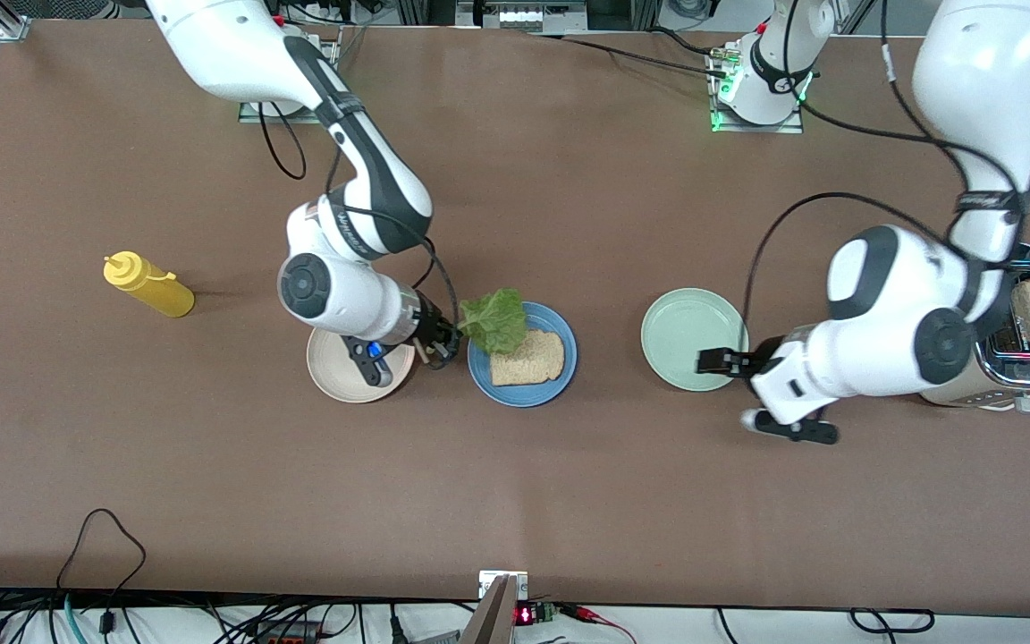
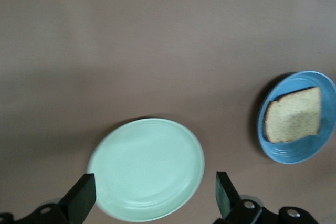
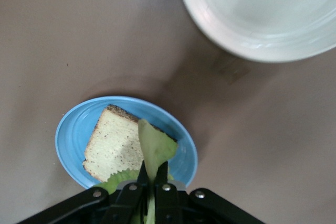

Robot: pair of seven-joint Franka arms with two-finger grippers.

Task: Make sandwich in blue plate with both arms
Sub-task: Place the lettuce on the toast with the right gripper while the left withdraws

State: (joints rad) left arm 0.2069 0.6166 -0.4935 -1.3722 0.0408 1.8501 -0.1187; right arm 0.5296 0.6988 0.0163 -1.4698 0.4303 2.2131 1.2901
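Right gripper (image 1: 443,344) clamped the lettuce leaf (image 1: 495,320) above the blue plate (image 1: 560,380), at the 10 o'clock edge of the bread slice (image 1: 527,358). Left gripper (image 1: 713,360) hung with jaws spread, seemingly empty, over the mint plate (image 1: 680,335), 4 o'clock edge.

Round medium-blue plate (image 1: 566,376) at centre; speckled tan bread slice (image 1: 528,358); ruffled green lettuce leaf (image 1: 495,320); yellow squeeze bottle (image 1: 150,285) mid-left; plain brown surface (image 1: 569,501).

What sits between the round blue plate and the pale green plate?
Nothing: bare brown table separates the blue plate from the pale green plate, seen in the front view.

Even overhead light, soft wrist-view blur
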